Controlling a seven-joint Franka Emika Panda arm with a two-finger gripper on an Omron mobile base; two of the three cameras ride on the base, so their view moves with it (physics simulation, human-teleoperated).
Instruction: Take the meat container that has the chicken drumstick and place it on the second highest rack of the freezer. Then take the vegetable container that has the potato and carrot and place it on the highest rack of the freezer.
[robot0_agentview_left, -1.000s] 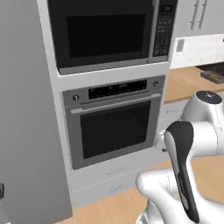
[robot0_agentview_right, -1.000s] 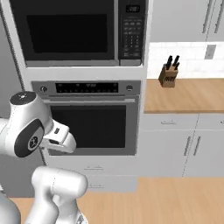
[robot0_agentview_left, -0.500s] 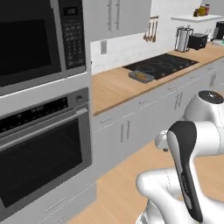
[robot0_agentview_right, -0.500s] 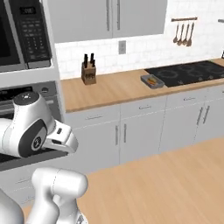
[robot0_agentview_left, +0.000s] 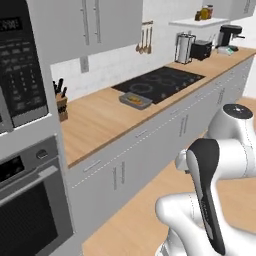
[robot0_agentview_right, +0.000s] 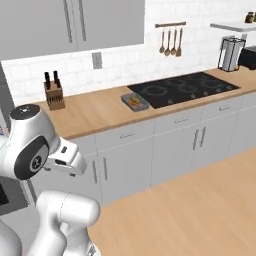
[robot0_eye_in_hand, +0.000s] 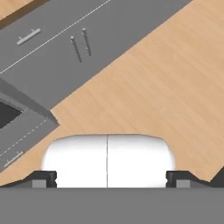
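Bench (robot0_agentview_left: 107, 117) of pale wood runs along the wall in both base views, carrying a black cooktop (robot0_agentview_left: 159, 84) and, just beside its near-left corner, a small grey container (robot0_agentview_left: 135, 100) with orange showing inside; whether that is the carrot with the potato cannot be told at this size. From the right base view the same container (robot0_agentview_right: 135, 102) sits touching the bench between the cooktop and a knife block (robot0_agentview_right: 53, 95), well apart from the block. Left base view adds a microwave panel (robot0_agentview_left: 24, 75) and an oven front (robot0_agentview_left: 30, 200) at its left edge, plus a coffee machine (robot0_agentview_left: 229, 36) at the far end of the bench. Right base view instead gives hanging utensils (robot0_agentview_right: 170, 41) on the tiled wall. Looking down from the hand, wooden floor (robot0_eye_in_hand: 153, 78) and grey cabinet doors (robot0_eye_in_hand: 65, 30) fill the picture, and the claw (robot0_eye_in_hand: 107, 177) has its two dark tips set wide apart at the bottom, with nothing between them.
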